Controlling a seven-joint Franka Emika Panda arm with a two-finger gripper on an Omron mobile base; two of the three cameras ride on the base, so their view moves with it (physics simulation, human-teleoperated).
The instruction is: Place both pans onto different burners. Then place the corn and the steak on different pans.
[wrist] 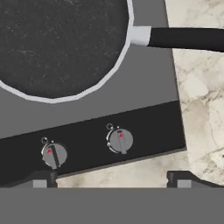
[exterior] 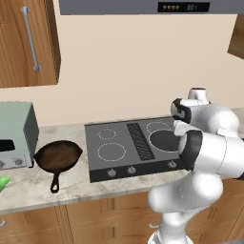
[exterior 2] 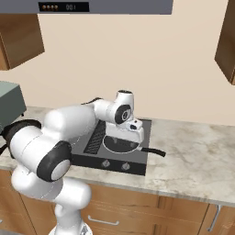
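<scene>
I look first at the big speckled stone counter (exterior: 28, 188), then at the dark grey glass cooktop (exterior: 119, 164) set into it. On the cooktop's right front burner sits the flat dark grey pan with a long thin black handle (wrist: 57, 43). So I think one pan is done.

The rusty dark-brown iron skillet with a short handle (exterior: 58, 156) sits on the counter just left of the cooktop, not on a burner yet. It is next to a pale green toaster oven (exterior: 16, 136). A bit of the bright green corn in its husk (exterior: 3, 183) peeks in at the left edge, in front of the oven. I can't see the steak.

My white robot arm's gripper (wrist: 111, 179) hangs above the front of the cooktop, near two round grey knobs (wrist: 120, 141). Its fingers are spread wide apart and hold nothing.

I think my next job is the skillet. I should lift the hand up first so it does not bump the grey pan or its handle. Then I should swing over to the left, come down over the short handle, and squeeze it well. After that I should set the skillet on the big left front burner (exterior: 111, 151), flat inside the white ring.
</scene>
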